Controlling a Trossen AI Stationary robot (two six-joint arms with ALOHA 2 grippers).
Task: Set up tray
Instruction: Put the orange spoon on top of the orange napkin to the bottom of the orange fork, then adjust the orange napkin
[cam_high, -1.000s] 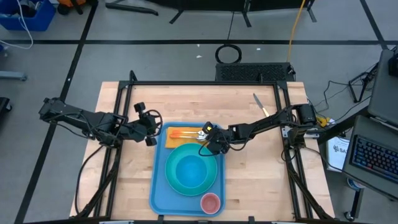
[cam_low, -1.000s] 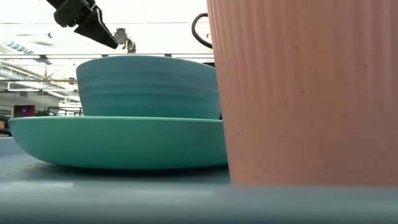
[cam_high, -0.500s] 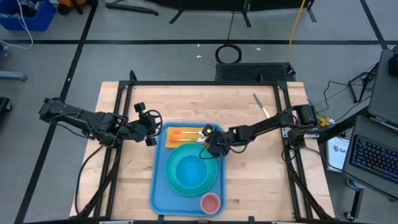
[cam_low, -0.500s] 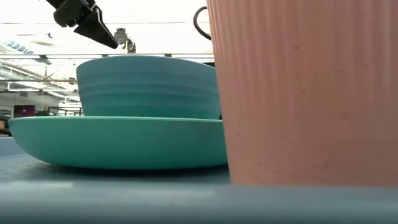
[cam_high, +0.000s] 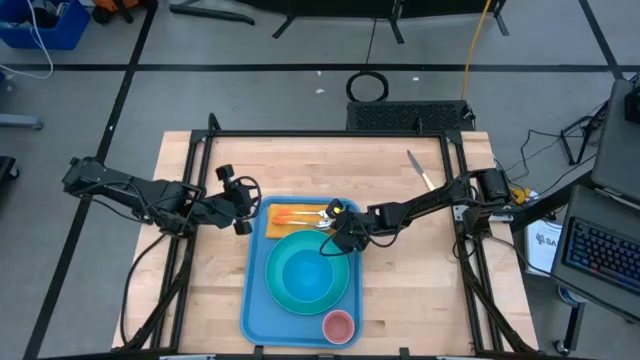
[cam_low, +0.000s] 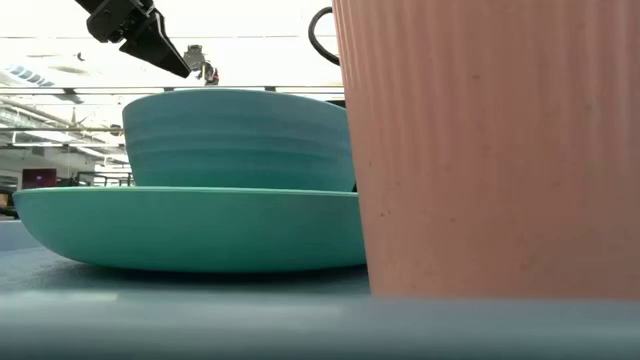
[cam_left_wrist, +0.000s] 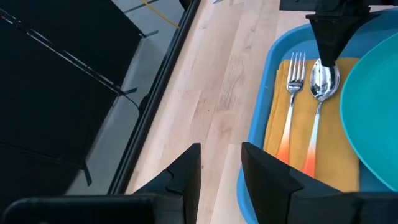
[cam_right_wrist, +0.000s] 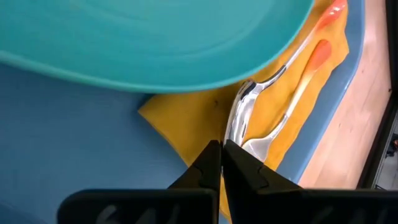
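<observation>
Right up front in the low view, the pink ribbed cup fills the near side, standing on the light-blue tray. Just behind it sits the turquoise plate, with the teal bowl resting on it. From above, the tray lies in the middle of the wooden desk, the cup in its near right corner, the plate and bowl taking up the centre.

Further back, along the tray's far edge, there's the orange-yellow napkin, and on it a fork and a spoon lying side by side, both with orange handles, bowl and tines pointing to the tray's right side. The right hand is down over the napkin's right end, fingers pressed together and gripping nothing; its wrist view shows the closed tips right at the spoon's shiny head, beside the plate's rim. Whether they touch the spoon, I cannot tell.

The left hand hovers just off the tray's far left corner, over bare desk, its fingers standing a little apart with nothing between them.

Farther back on the desk, well apart from the tray, a knife lies near the right arm.
</observation>
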